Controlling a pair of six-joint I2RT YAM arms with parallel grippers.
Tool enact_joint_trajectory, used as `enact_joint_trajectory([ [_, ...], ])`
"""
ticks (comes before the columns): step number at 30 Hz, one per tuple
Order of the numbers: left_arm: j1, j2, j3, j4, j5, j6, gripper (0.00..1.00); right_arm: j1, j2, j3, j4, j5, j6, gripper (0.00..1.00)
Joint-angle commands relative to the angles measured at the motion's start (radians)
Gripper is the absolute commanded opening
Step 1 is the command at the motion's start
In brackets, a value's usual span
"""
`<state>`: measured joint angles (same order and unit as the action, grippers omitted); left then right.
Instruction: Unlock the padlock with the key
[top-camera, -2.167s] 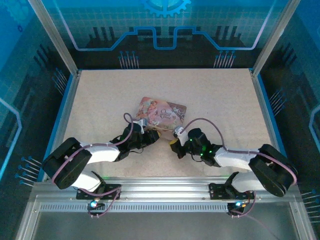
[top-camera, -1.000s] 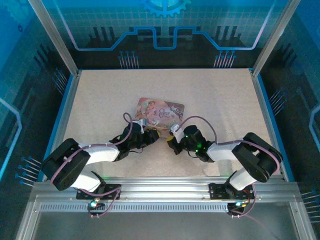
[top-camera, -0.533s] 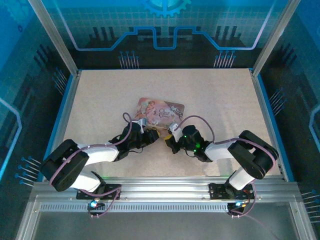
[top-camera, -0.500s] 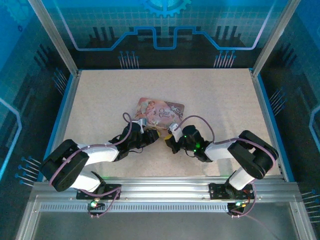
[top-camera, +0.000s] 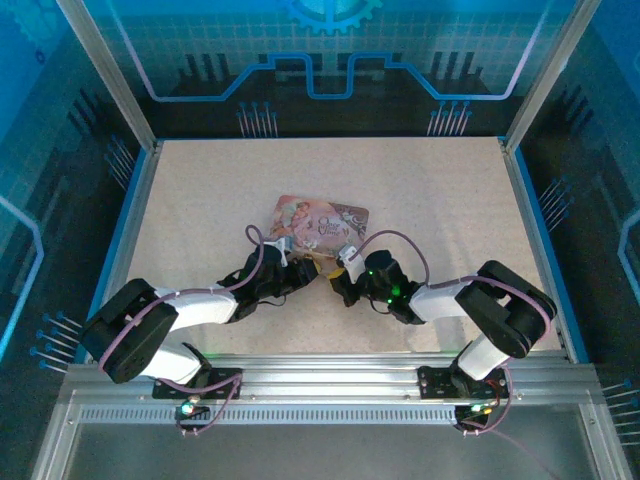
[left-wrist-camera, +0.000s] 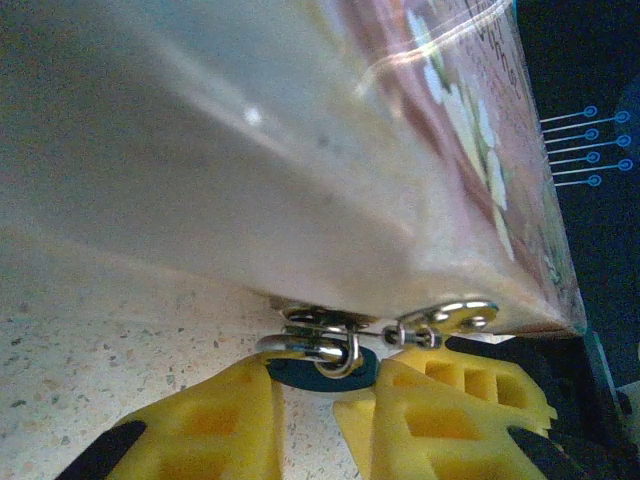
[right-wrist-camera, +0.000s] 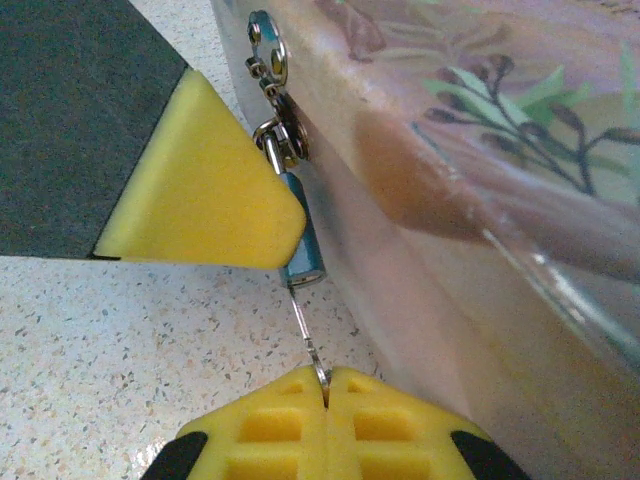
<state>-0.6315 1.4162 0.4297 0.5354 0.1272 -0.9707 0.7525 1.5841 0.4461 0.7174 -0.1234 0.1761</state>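
In the lower centre of the right wrist view, the right gripper (right-wrist-camera: 327, 385), clamped tight on the key (right-wrist-camera: 308, 340), points its thin shaft up-left to the base of the padlock (right-wrist-camera: 303, 250), which the left gripper (left-wrist-camera: 325, 388) pinches just beside the tin (right-wrist-camera: 480, 200).

A pink tin (top-camera: 322, 220) lies on the speckled table (top-camera: 200, 200).
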Motion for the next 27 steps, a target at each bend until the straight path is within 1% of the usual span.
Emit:
enact_joint_trajectory([
  [1,-0.004,-0.029,0.030,0.029,0.008,-0.007,0.23,0.006,-0.005,0.003,0.054,0.034,0.010,0.02],
  [7,-0.005,-0.028,0.030,0.029,0.008,-0.008,0.23,0.004,-0.004,0.007,0.053,0.042,0.013,0.02],
  [13,-0.005,-0.026,0.032,0.030,0.009,-0.011,0.23,0.004,0.009,0.015,0.067,-0.001,0.014,0.02],
  [27,-0.009,-0.026,0.046,0.031,0.026,-0.028,0.23,0.001,0.041,0.017,0.173,-0.013,0.048,0.02],
])
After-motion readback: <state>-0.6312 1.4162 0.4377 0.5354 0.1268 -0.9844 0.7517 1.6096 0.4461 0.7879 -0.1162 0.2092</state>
